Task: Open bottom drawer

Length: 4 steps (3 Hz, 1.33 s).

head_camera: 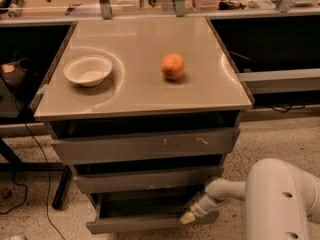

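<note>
The bottom drawer [145,223] is the lowest of three grey fronts in the cabinet under the table. It stands pulled out a little, with a dark gap above its front and part of its tray showing. My gripper [189,216] is at the right end of that drawer's front, at its upper edge, on the end of the white arm [235,189] that reaches in from the lower right. The middle drawer [145,180] and the scratched top drawer [145,145] sit further in above it.
On the tabletop [140,94] stand a white bowl [88,70] at the left and an orange [172,66] near the middle. My white arm housing [280,204] fills the lower right. A black cable [20,184] and a dark table leg [60,189] lie at the left on the speckled floor.
</note>
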Each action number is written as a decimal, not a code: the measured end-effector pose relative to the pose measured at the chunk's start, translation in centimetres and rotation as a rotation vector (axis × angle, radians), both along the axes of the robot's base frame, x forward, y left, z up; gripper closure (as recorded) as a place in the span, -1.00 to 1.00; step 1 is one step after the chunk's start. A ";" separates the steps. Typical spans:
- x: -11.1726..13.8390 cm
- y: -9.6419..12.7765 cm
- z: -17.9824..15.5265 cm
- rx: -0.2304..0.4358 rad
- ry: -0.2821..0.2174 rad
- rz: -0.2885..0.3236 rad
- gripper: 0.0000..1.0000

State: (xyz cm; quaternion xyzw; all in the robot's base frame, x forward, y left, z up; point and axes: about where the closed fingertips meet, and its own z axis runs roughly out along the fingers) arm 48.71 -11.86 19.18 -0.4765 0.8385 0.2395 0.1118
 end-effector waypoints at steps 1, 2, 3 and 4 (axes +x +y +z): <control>-0.8 0.0 0.1 -0.001 0.002 -0.009 1.00; -3.3 0.1 0.7 -0.004 0.007 -0.029 1.00; -3.5 0.2 0.5 -0.005 0.013 -0.026 1.00; -4.3 0.1 0.5 -0.006 0.026 -0.029 1.00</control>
